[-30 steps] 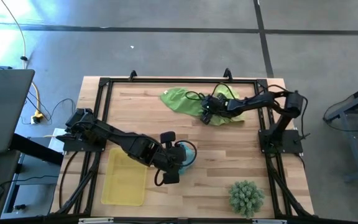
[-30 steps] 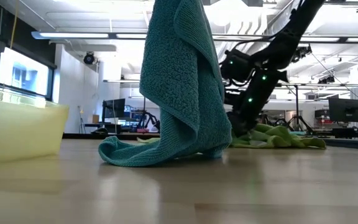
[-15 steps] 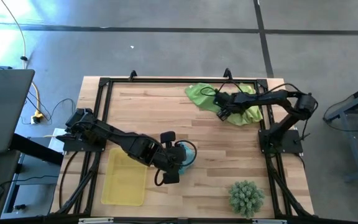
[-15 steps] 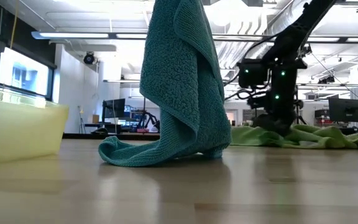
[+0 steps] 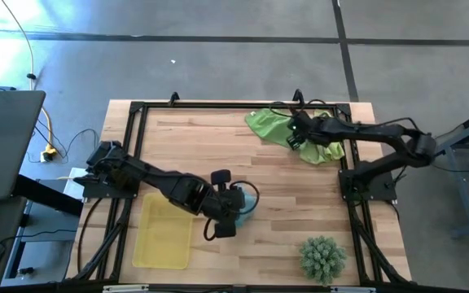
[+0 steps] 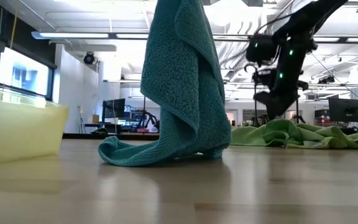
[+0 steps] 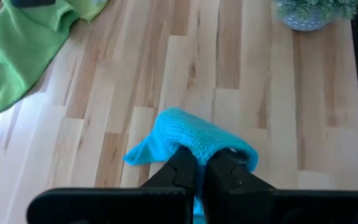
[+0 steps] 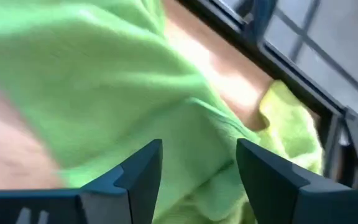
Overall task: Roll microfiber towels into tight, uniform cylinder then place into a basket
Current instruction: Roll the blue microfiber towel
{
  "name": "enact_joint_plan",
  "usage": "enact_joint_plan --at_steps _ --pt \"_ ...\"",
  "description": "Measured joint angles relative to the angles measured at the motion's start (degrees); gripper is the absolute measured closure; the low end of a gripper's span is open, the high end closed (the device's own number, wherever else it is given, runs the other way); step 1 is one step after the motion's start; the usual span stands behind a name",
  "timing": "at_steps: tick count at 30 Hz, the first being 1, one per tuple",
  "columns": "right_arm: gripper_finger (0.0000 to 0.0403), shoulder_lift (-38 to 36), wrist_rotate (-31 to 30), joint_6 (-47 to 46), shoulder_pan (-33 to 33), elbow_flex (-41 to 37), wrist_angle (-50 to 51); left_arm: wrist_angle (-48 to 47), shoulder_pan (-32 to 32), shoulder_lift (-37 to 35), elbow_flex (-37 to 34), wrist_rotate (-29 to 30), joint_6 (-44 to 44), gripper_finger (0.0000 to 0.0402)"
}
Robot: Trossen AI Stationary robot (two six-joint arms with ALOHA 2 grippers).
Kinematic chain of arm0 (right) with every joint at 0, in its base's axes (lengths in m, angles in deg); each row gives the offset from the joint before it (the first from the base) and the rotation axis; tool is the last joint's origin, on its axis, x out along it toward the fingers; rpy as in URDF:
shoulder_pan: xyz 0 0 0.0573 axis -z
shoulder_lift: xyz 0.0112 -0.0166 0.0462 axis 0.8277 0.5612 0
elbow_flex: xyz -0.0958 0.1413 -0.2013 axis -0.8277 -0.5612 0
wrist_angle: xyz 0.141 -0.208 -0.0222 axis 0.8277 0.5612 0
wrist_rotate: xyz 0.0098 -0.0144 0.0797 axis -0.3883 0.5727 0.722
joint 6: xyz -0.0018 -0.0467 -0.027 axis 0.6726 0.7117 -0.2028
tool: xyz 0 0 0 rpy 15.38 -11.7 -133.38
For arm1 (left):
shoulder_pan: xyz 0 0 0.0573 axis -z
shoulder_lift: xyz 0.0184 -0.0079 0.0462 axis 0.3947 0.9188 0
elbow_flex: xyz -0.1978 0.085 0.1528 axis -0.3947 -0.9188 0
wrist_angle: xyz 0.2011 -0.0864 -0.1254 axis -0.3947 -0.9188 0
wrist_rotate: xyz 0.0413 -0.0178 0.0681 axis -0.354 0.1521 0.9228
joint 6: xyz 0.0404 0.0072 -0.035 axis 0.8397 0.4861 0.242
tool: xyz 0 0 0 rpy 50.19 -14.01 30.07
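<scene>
The teal towel (image 6: 182, 81) hangs from my left gripper (image 5: 233, 203) at the table's middle, just right of the yellow basket (image 5: 163, 232). My left gripper (image 7: 202, 158) is shut on it. Two lime green towels (image 5: 300, 134) lie crumpled together on the wood at the far right, and show in the low view (image 6: 291, 134) too. My right gripper (image 5: 295, 134) hovers over them, raised clear in the low view (image 6: 275, 68). Its fingers are open over the green cloth (image 8: 104, 74) in the right wrist view (image 8: 197, 168). My left gripper pinches a bunched fold of the teal towel (image 7: 197, 140) between its two fingers (image 7: 185, 168), which come from above and point down. The towel hangs slack below the fingers, and its lower end (image 6: 135, 155) rests on the table.
A spiky green ball plant (image 5: 322, 256) stands near the front right corner. The basket's wall (image 6: 17, 130) rises at the left in the low view. A black frame (image 5: 218, 106) runs along the table's edges. Bare wood (image 5: 194, 146) lies between the two arms.
My right gripper has dragged the green towels toward the table's right and far edges, bunching them into the far right corner, then risen off them. The teal towel and my left gripper have stayed in place.
</scene>
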Motion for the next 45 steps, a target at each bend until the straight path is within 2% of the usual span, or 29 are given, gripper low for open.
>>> enact_joint_plan --at_steps 5,9,15,17,21,24,31,35,42,45 --pt "0.0204 -4.97 10.27 3.71 -4.3 0.04 -6.04 0.04 -2.11 0.0 0.0 1.21 2.96 0.0401" --pt "0.0204 -6.25 14.88 8.9 -10.79 0.09 -13.44 0.03 -4.72 0.0 -0.01 3.97 5.07 0.0401" --pt "0.0204 -6.32 15.11 8.79 -21.21 0.11 -19.04 0.11 -9.25 0.26 -2.5 4.74 5.94 0.0401" --pt "0.0204 -6.32 14.4 7.54 -24.41 -0.22 -19.97 0.0 -10.73 0.27 -4.02 3.09 4.88 0.0401" --pt "0.0204 -5.92 8.47 4.66 -30.88 -4.19 -24.6 1.85 -13.16 0.28 -8.27 -0.94 4.03 0.0401" --pt "0.0204 -4.84 4.93 3.61 -34.43 -8.81 -34.0 4.52 -14.73 0.37 -11.57 -1.91 3.4 0.0401" --pt "0.0204 1.64 3.74 5.87 -39.19 -19.19 -65.31 12.67 -17.53 0.37 -17.6 -1.34 1.83 0.0401" --pt "0.0204 8.34 6.53 10.65 -40.45 -19.82 -75.97 16.88 -18.57 0.37 -19.88 -1.33 -0.05 0.0401" --pt "0.0204 20.94 6.58 17.4 -40.59 -12.49 -74.71 20.9 -18.99 0.37 -20.7 -1.18 -1.11 0.0401" --pt "0.0204 24.55 3.46 18.14 -40.13 -9.32 -70.2 21.33 -18.97 0.37 -20.7 -1.04 -1.13 0.0401"
